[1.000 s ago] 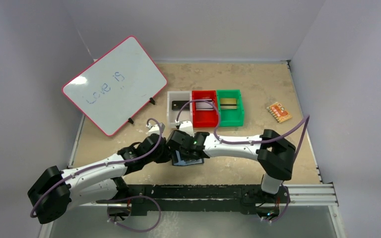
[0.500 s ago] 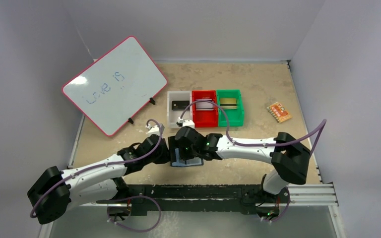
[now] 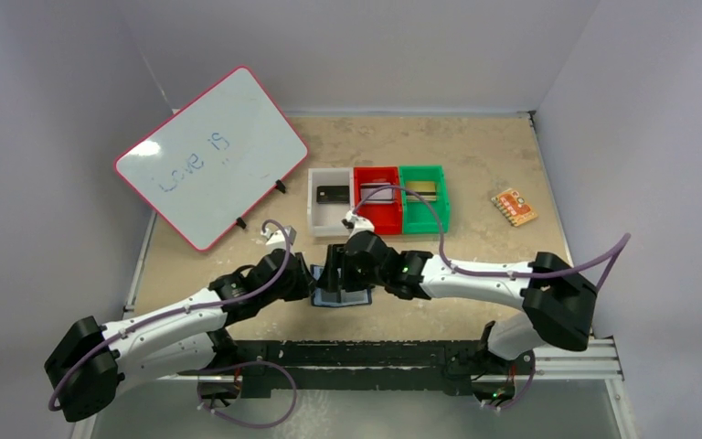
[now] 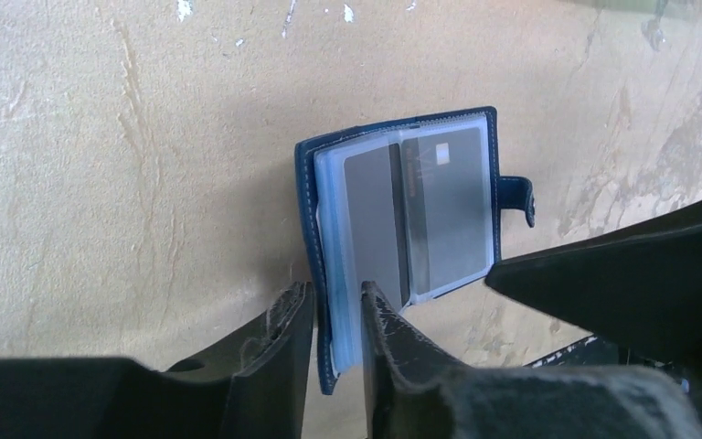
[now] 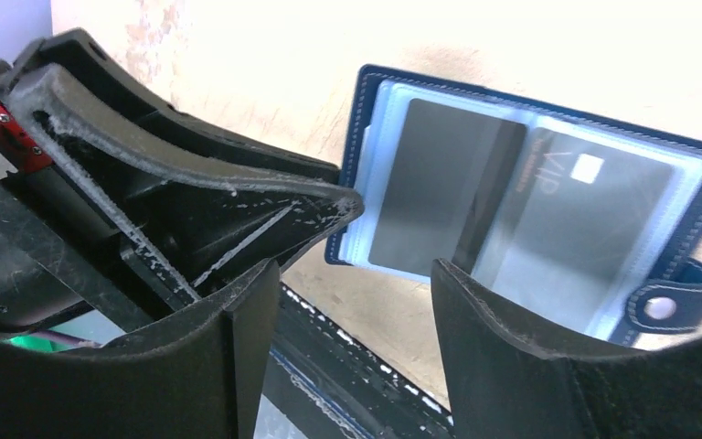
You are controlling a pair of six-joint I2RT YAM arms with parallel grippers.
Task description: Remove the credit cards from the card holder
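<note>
Seemingly two cards [image 4: 448,210], wrist views only.

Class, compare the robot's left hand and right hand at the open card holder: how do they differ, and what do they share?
Opening: the left hand has a narrow gap; the right hand gapes wide. Contact: the left hand's fingers straddle one edge of the card holder, grip unclear; the right hand has nothing between its fingers. Shared: both are black and meet at the holder.
</note>
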